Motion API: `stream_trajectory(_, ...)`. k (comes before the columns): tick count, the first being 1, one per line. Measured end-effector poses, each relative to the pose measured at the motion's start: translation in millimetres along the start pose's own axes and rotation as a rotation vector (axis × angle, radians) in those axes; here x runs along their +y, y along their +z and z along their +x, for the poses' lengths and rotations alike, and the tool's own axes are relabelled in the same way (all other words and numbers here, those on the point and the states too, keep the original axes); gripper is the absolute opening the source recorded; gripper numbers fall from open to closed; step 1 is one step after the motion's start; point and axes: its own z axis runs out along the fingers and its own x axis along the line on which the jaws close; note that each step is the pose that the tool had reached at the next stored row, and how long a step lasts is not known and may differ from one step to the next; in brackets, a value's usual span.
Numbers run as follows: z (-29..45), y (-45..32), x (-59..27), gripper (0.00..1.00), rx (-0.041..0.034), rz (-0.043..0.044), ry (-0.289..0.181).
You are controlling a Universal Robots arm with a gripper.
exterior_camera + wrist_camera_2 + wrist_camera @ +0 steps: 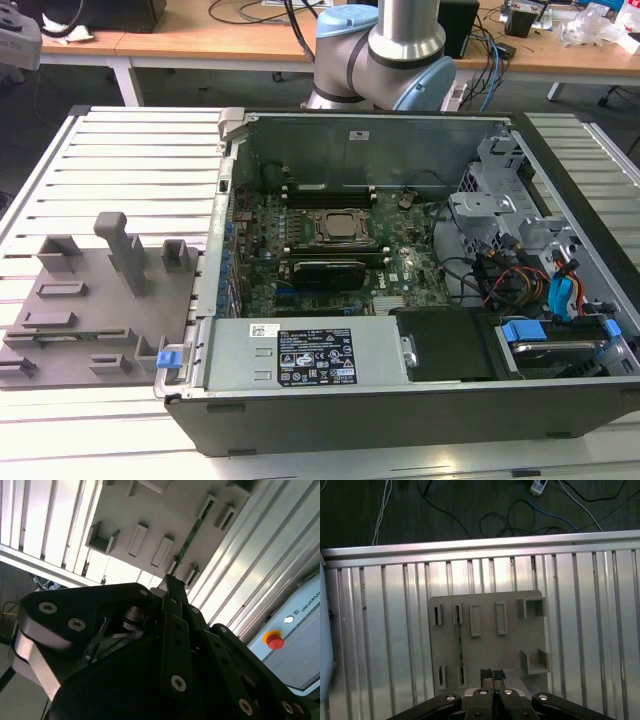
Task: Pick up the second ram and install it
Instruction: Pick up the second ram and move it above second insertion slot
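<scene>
Ram stick number two stands on its thin edge in a long slot of the grey slotted tray, seen from above in the first wrist view as a narrow dark line. In the second wrist view it shows as a slim green strip rising from the same tray. The gripper hangs over the tray's edge, near the ram but apart from it, with bare grey tray between them. Its two dark pads are pressed together with nothing between them.

Two U-shaped brackets and short raised slots stand on the tray. The tray rests on a ribbed aluminium table, on the exterior view's left. The open computer case with its motherboard fills the middle and lower right.
</scene>
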Motion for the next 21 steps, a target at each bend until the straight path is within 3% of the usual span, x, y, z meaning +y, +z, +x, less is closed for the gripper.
stream_trajectory(1,0.0,0.1,0.0,0.11,-0.0008,0.0009,0.033)
stream_trajectory(8,0.0,0.1,0.0,0.11,-0.0004,0.0008,0.031)
stream_trajectory(10,0.1,0.1,0.0,0.11,0.0078,0.0012,0.018)
stream_trajectory(15,0.0,0.1,0.0,0.11,0.0083,0.0013,0.018)
stream_trajectory(17,0.0,0.1,0.0,0.24,0.0086,0.0014,0.018)
stream_trajectory(18,0.0,0.1,0.0,0.24,0.0086,0.0014,0.018)
stream_trajectory(19,0.0,0.1,0.0,0.3,0.0087,0.0014,0.018)
stream_trajectory(21,1.6,0.1,-0.1,0.3,0.0086,0.0014,0.019)
